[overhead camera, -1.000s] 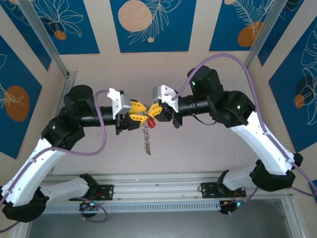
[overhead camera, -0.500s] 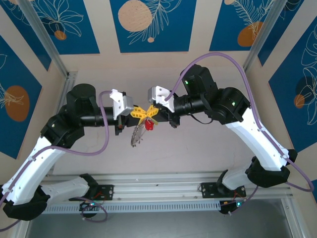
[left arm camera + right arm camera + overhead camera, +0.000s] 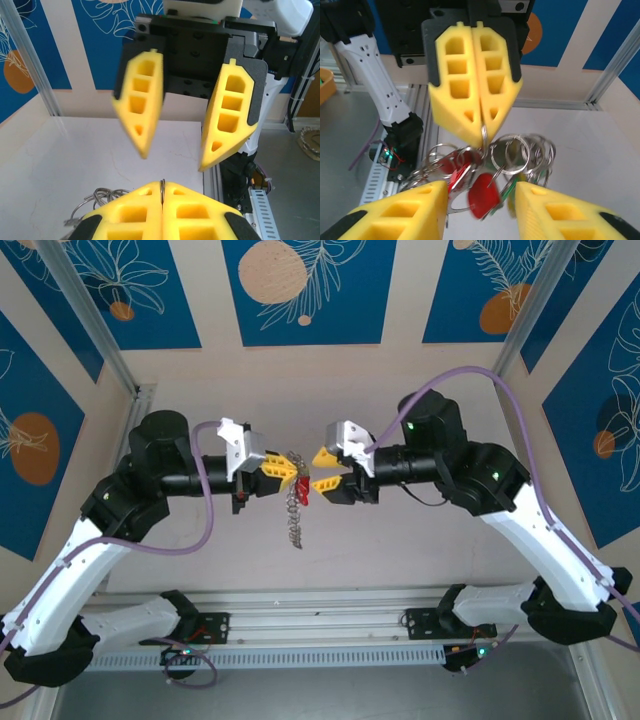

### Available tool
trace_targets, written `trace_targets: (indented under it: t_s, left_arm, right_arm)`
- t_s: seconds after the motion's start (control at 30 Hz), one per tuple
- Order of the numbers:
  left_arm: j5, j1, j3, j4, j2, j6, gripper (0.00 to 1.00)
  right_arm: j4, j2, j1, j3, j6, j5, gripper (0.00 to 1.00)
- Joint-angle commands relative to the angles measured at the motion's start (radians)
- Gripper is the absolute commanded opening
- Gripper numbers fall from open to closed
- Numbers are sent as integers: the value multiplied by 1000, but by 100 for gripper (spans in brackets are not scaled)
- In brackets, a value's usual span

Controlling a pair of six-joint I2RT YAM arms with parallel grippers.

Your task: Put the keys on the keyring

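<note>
Both arms are up over the tabletop point(image 3: 400, 550), end effectors nose to nose in mid-air.

Left end effector point(image 3: 282, 468): fully closed. Its yellow fingers point(image 3: 470, 90) are pressed flat together with one thin wire ring of the keyring point(image 3: 294, 505) pinched at the tips. That's clear in the right wrist view. The left wrist view shows the same wire edge-on in the seam between its pads.

Right end effector point(image 3: 322, 470): partway open, gripping nothing. Its two fingers point(image 3: 227, 115) sit either side of the left one's tips, one above and one below in the top view. Can't tell whether they brush the rings.

The keyring hangs straight down from the left pinch as a bunch of overlapping silver loops, clear of the tabletop.

Red key point(image 3: 482, 197) dangles in the bunch just under the pinch point, between the right fingers — which loop it sits on isn't readable. Green sliver point(image 3: 506, 189) next to it — too blurred to call. The right wrist picture is smeared around the key.
</note>
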Motion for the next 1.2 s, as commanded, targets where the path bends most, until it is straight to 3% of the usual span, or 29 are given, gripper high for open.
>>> trace_targets:
  t_s: [0.0, 0.23, 0.73, 0.97, 1.17]
  left_arm:
    - [32, 4, -4, 104, -24, -41, 0]
    - [58, 4, -20, 148, -34, -65, 0]
    - [78, 4, -35, 195, -43, -104, 0]
    - [75, 4, -25, 201, -37, -105, 0]
    - [84, 4, -24, 211, -34, -114, 0]
  right_arm:
    - [72, -30, -17, -46, 75, -84, 36]
    - [117, -23, -23, -78, 111, -134, 26]
    - [144, 21, -16, -88, 128, -222, 19]
    - [164, -27, 16, -103, 122, -66, 23]
    - [193, -65, 48, -147, 117, -42, 22]
